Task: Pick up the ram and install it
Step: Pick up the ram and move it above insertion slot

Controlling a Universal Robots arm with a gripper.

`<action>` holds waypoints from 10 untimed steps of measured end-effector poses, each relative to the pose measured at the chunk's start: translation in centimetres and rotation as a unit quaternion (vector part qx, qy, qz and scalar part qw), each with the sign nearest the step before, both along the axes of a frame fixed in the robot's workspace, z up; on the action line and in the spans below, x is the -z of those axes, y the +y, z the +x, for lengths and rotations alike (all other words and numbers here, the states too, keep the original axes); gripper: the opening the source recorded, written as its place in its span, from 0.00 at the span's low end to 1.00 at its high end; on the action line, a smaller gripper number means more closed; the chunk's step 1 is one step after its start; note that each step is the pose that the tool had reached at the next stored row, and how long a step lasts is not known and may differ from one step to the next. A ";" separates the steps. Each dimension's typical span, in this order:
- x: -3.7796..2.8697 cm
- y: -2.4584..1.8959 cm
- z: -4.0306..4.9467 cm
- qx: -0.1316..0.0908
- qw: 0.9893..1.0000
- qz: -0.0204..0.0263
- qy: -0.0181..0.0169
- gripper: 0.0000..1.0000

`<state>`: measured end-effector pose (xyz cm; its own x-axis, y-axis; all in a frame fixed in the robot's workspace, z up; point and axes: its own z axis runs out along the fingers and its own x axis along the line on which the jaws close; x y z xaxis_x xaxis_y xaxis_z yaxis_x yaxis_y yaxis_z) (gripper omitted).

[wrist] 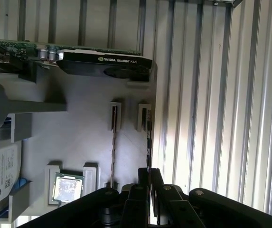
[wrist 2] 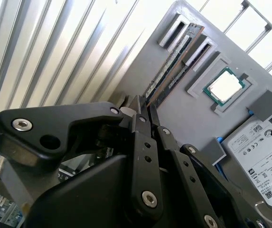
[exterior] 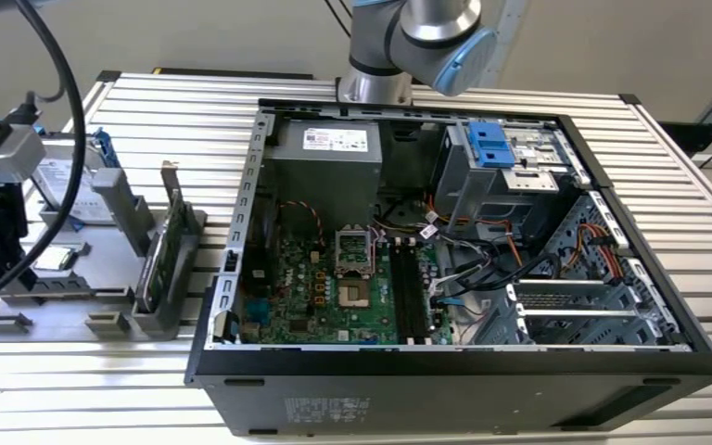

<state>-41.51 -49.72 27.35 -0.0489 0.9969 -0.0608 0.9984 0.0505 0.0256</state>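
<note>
The fingers [wrist 2: 137,114] of the gripper [wrist 2: 145,105] are drawn almost together, above the ram [wrist 2: 173,61], which stands on edge in its slot of the grey holder [wrist 2: 188,118] and runs in line with the fingertips, beside the processor chip [wrist 2: 225,86].

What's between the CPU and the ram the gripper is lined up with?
A second slot of the gray holder, with what looks like another thin stick on edge, lies between the ram and the CPU; both wrist views show it.
</note>
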 end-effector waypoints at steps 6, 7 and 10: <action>-0.17 0.00 0.00 0.000 1.000 0.000 0.000 0.00; -0.19 0.00 0.00 0.000 1.000 0.000 0.000 0.00; -0.29 0.00 0.00 0.000 1.000 0.000 0.000 0.00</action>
<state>-41.51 -49.72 27.64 -0.0489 0.9969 -0.0609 0.9984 0.0505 0.0256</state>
